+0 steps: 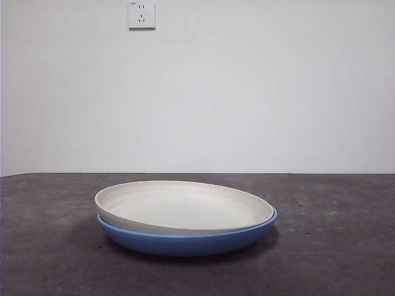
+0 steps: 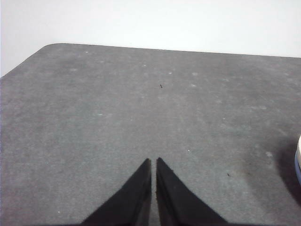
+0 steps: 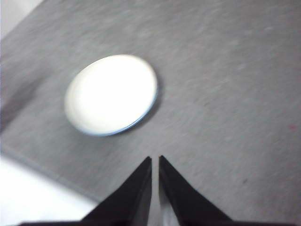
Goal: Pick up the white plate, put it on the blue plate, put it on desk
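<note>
The white plate (image 1: 185,206) is seen nested inside the blue plate (image 1: 185,242), sitting slightly tilted, with its rim riding higher on one side; the stack rests on the desk (image 1: 345,246) near the middle of the front view. Stacking is judged done. The left gripper (image 2: 154,162) is held over bare desk, jaws pressed together on nothing, with only a sliver of the plates at the frame edge. The right gripper (image 3: 155,160) is held well above the stack, jaws likewise closed and empty; that view is blurred. Handling is judged as follows: both plates are taken as rigid and probably light, plastic or ceramic cannot be told. The blue one looks glossy, so slip is expected; the white one looks matte, so better friction is expected. Only the thin raised rim can be pinched, one jaw inside and one under the lip. The higher rim side is judged the easiest entry. If ceramic, chipping is a risk.
</note>
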